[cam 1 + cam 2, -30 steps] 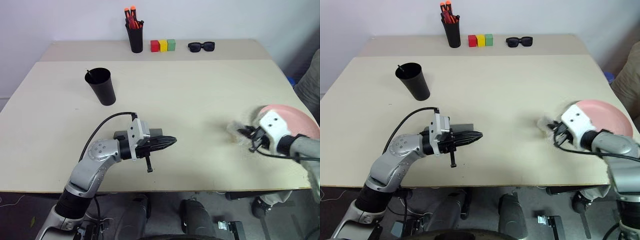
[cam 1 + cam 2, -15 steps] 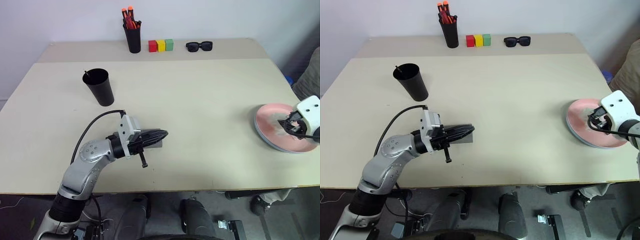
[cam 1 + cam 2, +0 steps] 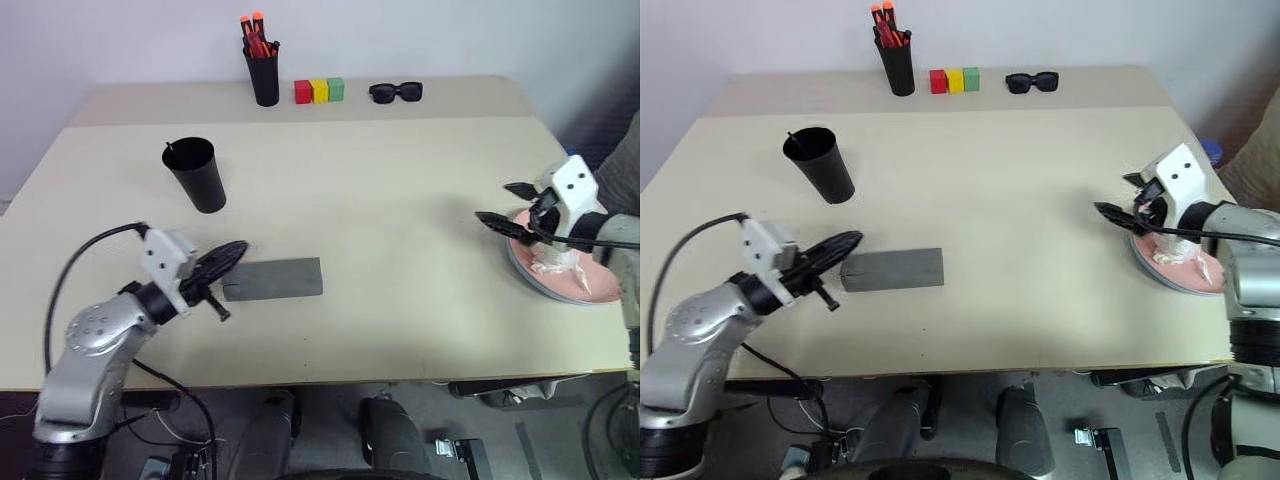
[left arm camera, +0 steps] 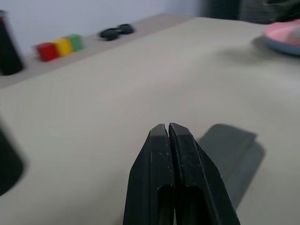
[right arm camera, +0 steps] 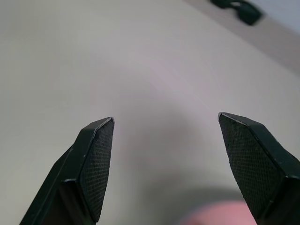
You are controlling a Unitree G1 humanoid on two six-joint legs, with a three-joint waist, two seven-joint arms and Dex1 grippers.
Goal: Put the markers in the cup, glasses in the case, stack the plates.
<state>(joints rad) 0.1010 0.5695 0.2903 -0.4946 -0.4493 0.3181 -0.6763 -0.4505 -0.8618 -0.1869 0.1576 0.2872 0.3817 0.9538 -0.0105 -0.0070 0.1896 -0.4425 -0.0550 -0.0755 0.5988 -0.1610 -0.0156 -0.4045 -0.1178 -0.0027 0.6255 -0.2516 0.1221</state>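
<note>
The grey case [image 3: 272,279] lies flat and closed at the lower left of centre in the left eye view, its long axis running left to right across the frame, almost level. The left hand [image 3: 232,253] sits just beside the case's left end, apart from it, pointing toward the right and slightly up the frame. Its two black fingers are pressed together with nothing between them, as the left wrist view also makes plain.

The cup [image 3: 194,174] stands upright in the upper left part of the counter [image 3: 380,190], wide mouth up, with a thin dark tip of something showing at its rim; what it is cannot be told. It is well apart from the case.

At the right edge of the frame the pink plate [image 3: 565,272] lies flat on the counter, with a paler rim under it that looks like a second plate. The right hand [image 3: 505,205] is just above the plate's left edge, pointing left across the frame. Its fingers are spread wide and hold nothing; the right wrist view shows bare counter between them.

Along the far edge, at the top of the frame, stand a narrow black cup of orange-capped markers [image 3: 263,62], three blocks in red, yellow and green [image 3: 318,91], and black sunglasses [image 3: 395,92], in a row from left to right.
</note>
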